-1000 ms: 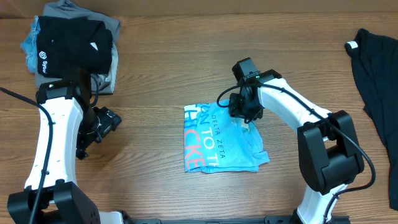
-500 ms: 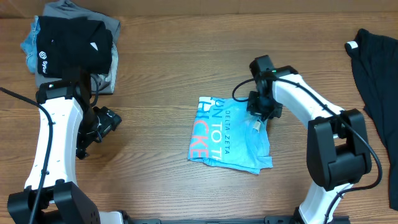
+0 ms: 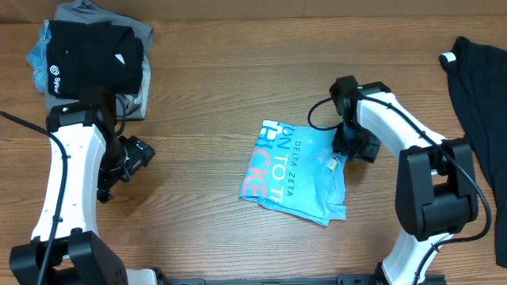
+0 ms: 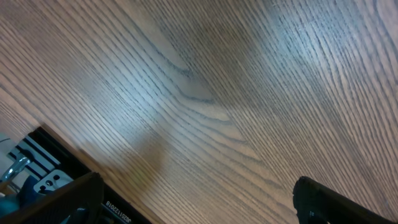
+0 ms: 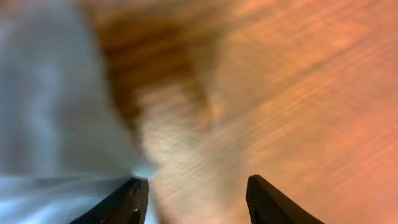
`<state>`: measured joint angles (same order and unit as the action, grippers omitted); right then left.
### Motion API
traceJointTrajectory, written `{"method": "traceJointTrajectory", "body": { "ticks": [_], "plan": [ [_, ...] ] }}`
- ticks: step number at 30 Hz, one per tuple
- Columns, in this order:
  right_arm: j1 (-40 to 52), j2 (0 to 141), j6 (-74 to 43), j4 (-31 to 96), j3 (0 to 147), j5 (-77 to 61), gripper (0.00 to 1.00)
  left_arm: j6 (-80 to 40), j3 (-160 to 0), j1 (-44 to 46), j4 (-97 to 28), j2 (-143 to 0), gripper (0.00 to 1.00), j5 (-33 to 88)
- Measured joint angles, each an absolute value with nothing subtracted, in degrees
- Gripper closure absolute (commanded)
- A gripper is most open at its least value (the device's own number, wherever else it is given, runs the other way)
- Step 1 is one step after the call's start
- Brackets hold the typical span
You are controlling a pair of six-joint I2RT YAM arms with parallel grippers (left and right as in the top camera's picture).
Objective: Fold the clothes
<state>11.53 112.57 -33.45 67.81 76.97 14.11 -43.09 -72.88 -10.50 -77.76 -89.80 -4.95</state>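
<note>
The right wrist view is badly blurred, and the black cloth garment with a white tag is cut off at the overhead view's right edge. The folded light blue T-shirt with coral and white lettering lies mid-table, its right edge just beside the right gripper, whose fingers stand apart and empty. The left gripper gapes wide over the bare wooden table.

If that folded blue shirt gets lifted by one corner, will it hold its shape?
Probably not. The blue shirt looks like thin, soft, wrinkled cloth, so it would likely droop and unfold. It seems light; pushed across the wooden table, it would probably bunch rather than slide whole.
</note>
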Motion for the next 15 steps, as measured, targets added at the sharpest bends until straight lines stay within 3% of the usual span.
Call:
{"method": "traceJointTrajectory", "body": {
  "ticks": [6,10,15],
  "plan": [
    [10.5,110.3,-36.2,71.7,78.6,15.4,0.39,-43.1,-72.9,-10.5,-77.7,-89.8,0.0,-4.9],
    [10.5,105.0,-34.9,72.4,79.5,11.3,0.51,-43.1,-72.9,-10.5,-77.7,-89.8,0.0,-4.9],
    [10.7,101.8,-26.7,71.5,79.9,-1.3,0.49,-43.1,-72.9,-10.5,-77.6,-89.8,0.0,-4.9]
  ]
}}
